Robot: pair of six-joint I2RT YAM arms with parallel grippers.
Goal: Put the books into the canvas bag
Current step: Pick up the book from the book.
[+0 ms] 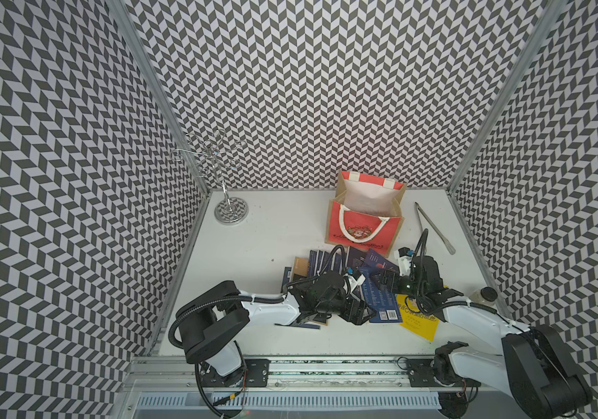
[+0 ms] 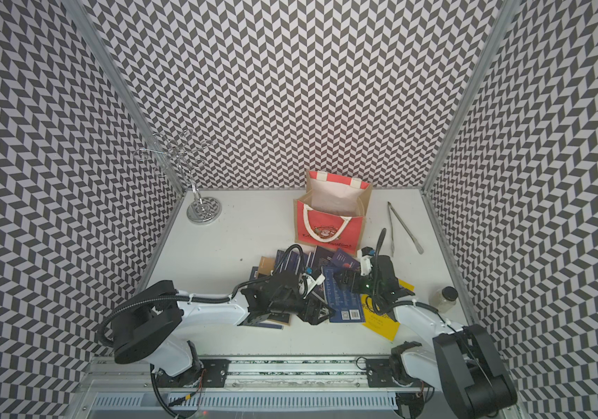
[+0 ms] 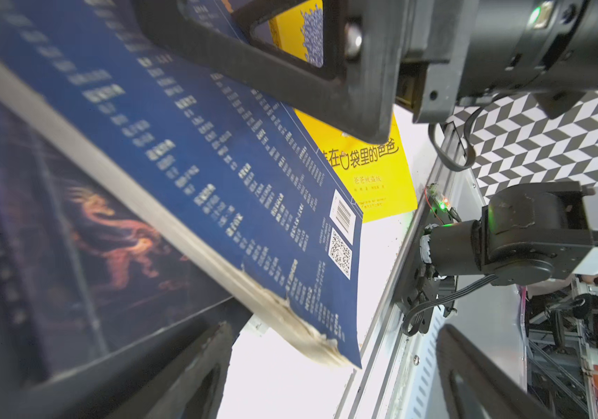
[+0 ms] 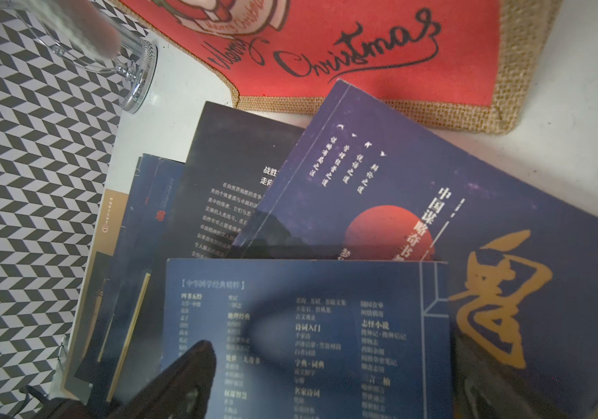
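Observation:
Several books, mostly navy, lie in a loose heap in front of the canvas bag, which stands upright and open; its red front carries black script. A navy book with a barcode is tilted up at one edge, its pages showing. The left gripper is open, fingers wide apart around that book's worn corner, not touching it. The right gripper is open over the same book's other end, one finger lying over its cover. A yellow book lies partly under the right arm.
A chrome hook stand stands at the back left. Metal tongs lie to the right of the bag. A small bottle stands by the right wall. A metal rail runs along the table's front edge.

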